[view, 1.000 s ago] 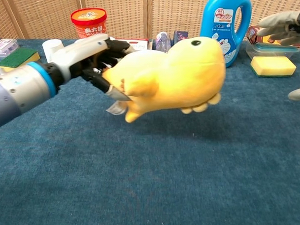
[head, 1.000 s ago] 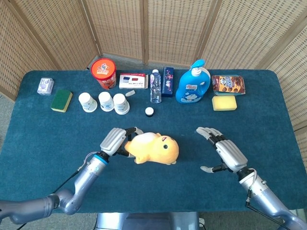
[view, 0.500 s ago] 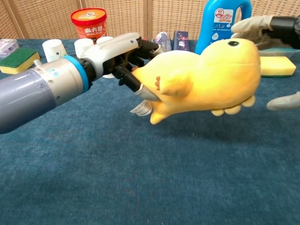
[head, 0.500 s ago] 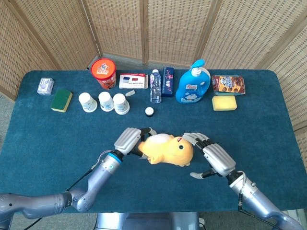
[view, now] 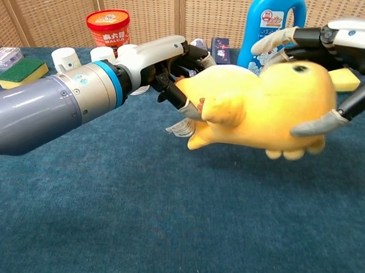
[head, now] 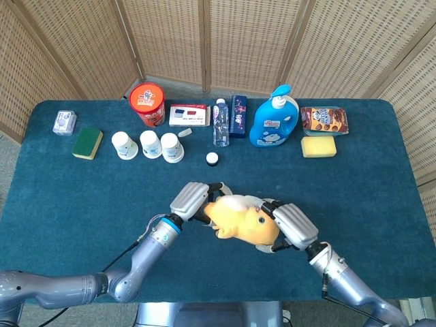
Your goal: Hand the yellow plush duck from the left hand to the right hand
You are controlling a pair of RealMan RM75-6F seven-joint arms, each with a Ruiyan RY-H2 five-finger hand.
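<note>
The yellow plush duck (head: 242, 219) hangs above the blue tabletop near the front middle; in the chest view the duck (view: 255, 110) fills the centre. My left hand (head: 193, 200) grips its tail end, seen close up as the left hand (view: 164, 63) with fingers dug into the plush beside a white tag. My right hand (head: 291, 225) wraps the duck's head end. In the chest view the right hand (view: 329, 64) has fingers over the head and its thumb against the near side of the head. Both hands hold the duck at once.
Along the far edge stand a red tub (head: 148, 103), three white cups (head: 151, 145), a green sponge (head: 88, 142), a small bottle (head: 220, 123), a blue detergent bottle (head: 274, 120), a yellow sponge (head: 319, 146) and a snack packet (head: 324, 119). A small cap (head: 212, 159) lies behind the duck.
My left hand carried the duck to the right. My right hand came in from the right and closed around the duck's head; before, it was open and apart from it.
</note>
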